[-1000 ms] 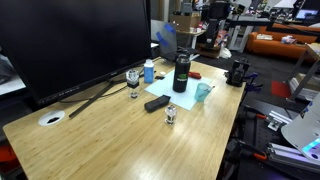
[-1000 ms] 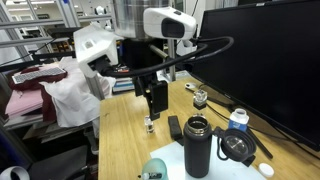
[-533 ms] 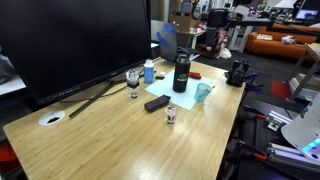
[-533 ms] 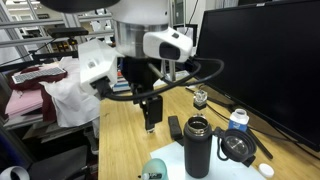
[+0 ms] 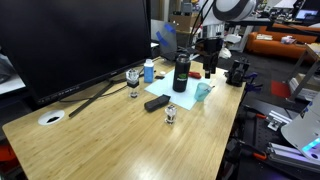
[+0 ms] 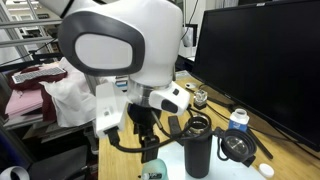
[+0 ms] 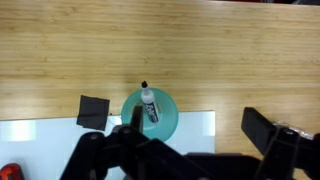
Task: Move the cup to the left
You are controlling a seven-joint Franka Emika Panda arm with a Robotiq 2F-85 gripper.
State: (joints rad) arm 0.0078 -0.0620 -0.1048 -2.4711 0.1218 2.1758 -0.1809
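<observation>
Your end effector (image 7: 195, 138) hangs over the desk (image 7: 60, 50) looking straight down, jaws spread wide with nothing gripped. The cup (image 7: 165, 118) stands upright, mouth up, but off-centre in the gap: in the wrist view it lies at about 10 o'clock from the midpoint, and the 9 o'clock finger overlaps its rim. In an exterior view it stands just beside the bottle (image 5: 181, 73), at the bottle's 4 o'clock, so you'll likely need to shift toward 9 o'clock before descending.
</observation>
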